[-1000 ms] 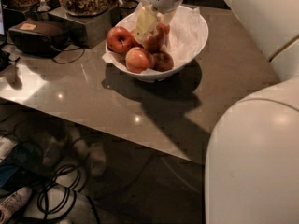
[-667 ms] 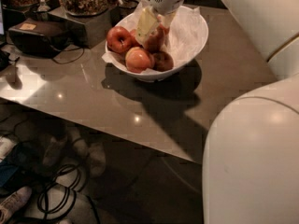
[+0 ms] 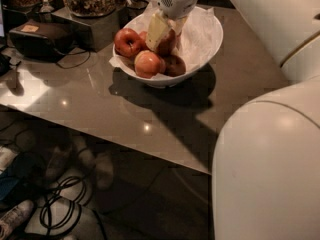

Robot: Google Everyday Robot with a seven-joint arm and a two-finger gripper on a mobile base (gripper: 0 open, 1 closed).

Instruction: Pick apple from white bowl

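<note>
The white bowl (image 3: 202, 44), lined with crinkled white paper, stands at the back of the brown table (image 3: 100, 99). It holds several apples. My gripper (image 3: 167, 36) reaches down into the bowl from above. Its cream fingers (image 3: 156, 30) stand on either side of the red-orange apple (image 3: 168, 44) in the middle of the pile. The apple still rests among the others. A darker red apple (image 3: 127, 41) lies at the left, a larger orange-pink apple (image 3: 148, 64) at the front, and a dark one (image 3: 175, 65) beside it.
A black box with a cable (image 3: 42, 39) and containers of snacks (image 3: 92, 1) stand at the back left. The table's front edge runs diagonally; cables and shoes (image 3: 55, 204) lie on the floor below. My white arm (image 3: 270, 169) fills the right side.
The gripper has stayed at the same apple in the bowl, sitting only slightly lower. The apples and the bowl have not moved.
</note>
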